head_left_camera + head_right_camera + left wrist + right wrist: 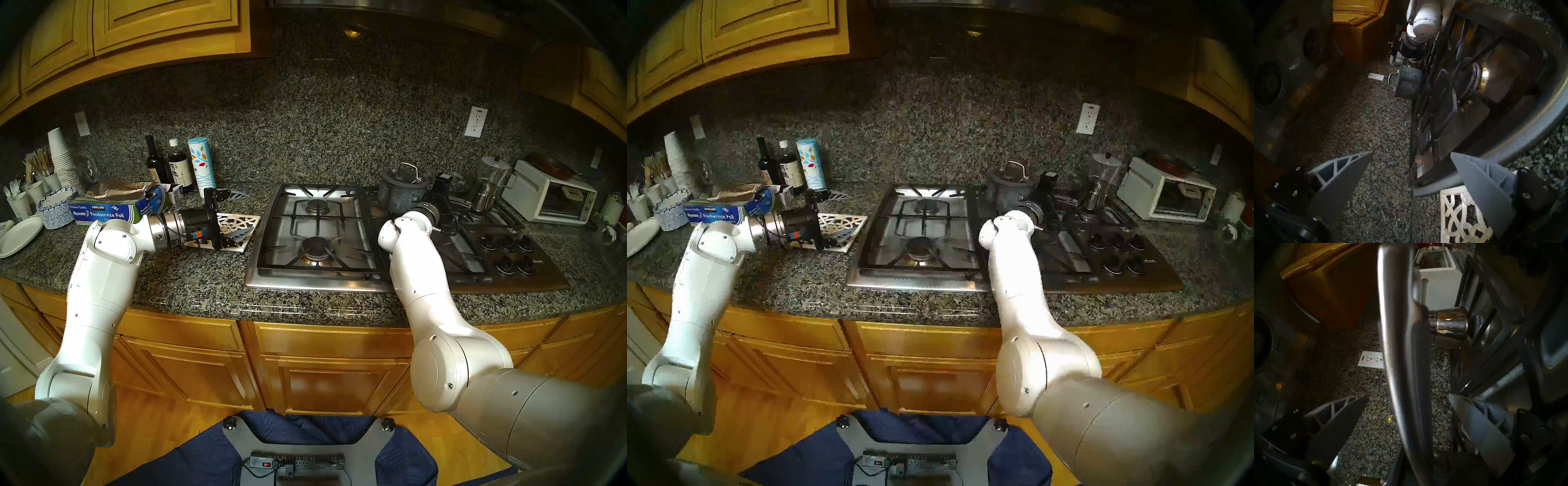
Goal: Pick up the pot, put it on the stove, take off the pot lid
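The dark grey mottled pot (402,197) (1005,193) stands on the back grate of the stove (305,285) (915,285), near its middle. The pot lid (405,177) with its silver loop sits on it. My right gripper (1409,395) is open, and the pot's long metal handle (1400,327) runs between its spread fingers; I cannot tell whether either finger touches it. In the head views my right wrist hides part of that handle. My left gripper (237,216) (1412,153) hangs open and empty over the white trivet (234,227), left of the stove. The pot (1407,83) shows far off in the left wrist view.
A glass coffee pot (488,185) stands on the stove's back right grate, its shiny base (1451,322) just beyond the handle. A white toaster oven (549,197) is further right. Black knobs (509,251) are front right. A foil box (105,212) and bottles (176,166) crowd the left counter.
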`<state>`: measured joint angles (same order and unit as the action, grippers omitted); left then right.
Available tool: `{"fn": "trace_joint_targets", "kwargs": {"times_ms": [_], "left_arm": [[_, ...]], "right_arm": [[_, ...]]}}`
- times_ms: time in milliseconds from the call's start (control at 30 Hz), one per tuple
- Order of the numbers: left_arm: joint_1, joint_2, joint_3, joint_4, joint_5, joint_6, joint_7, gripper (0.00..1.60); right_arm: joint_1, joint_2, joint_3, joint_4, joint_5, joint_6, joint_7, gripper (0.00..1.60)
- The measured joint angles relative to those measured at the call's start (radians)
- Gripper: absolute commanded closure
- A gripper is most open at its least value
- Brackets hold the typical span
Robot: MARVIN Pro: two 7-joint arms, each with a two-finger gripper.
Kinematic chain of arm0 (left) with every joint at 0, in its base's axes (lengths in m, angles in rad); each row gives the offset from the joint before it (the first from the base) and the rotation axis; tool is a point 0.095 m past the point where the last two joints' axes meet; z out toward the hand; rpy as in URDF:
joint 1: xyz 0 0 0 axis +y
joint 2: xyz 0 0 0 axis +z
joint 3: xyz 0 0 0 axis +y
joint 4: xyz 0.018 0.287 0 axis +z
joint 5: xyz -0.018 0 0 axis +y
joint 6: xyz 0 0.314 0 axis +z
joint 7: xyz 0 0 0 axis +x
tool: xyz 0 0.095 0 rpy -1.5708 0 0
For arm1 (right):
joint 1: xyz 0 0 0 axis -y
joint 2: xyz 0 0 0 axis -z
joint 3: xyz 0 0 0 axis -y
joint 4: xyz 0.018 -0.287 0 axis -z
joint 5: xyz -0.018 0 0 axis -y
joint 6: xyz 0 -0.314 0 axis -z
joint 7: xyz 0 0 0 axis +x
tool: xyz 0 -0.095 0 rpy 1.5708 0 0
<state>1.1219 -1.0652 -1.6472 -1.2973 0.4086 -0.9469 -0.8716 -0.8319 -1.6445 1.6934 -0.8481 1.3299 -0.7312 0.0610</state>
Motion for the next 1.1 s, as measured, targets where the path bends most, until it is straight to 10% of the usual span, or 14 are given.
{"fn": "trace_joint_targets", "kwargs": {"times_ms": [367,400,433,467,667,800,1100], "left_arm": [[0.000,0.000,0.000,0.000,0.000,0.000,0.000,0.00],[0.000,0.000,0.000,0.000,0.000,0.000,0.000,0.00],[0.000,0.000,0.000,0.000,0.000,0.000,0.000,0.00],[0.000,0.000,0.000,0.000,0.000,0.000,0.000,0.00],[0.000,0.000,0.000,0.000,0.000,0.000,0.000,0.00],[0.000,0.000,0.000,0.000,0.000,0.000,0.000,0.00],[0.000,0.000,0.000,0.000,0.000,0.000,0.000,0.00]], "right_arm": [[0.011,0.000,-0.002,0.020,0.017,-0.004,0.022,0.00],[0.011,0.000,-0.002,0.021,0.018,-0.005,0.023,0.22],[0.012,0.000,-0.002,0.022,0.019,-0.007,0.025,0.82],[0.012,0.000,-0.002,0.022,0.020,-0.008,0.026,0.93],[0.012,-0.002,-0.003,0.022,0.027,-0.012,0.030,1.16],[0.012,-0.004,-0.003,0.022,0.031,-0.016,0.030,1.60],[0.011,-0.012,-0.004,0.021,0.037,-0.026,0.027,1.60]]}}
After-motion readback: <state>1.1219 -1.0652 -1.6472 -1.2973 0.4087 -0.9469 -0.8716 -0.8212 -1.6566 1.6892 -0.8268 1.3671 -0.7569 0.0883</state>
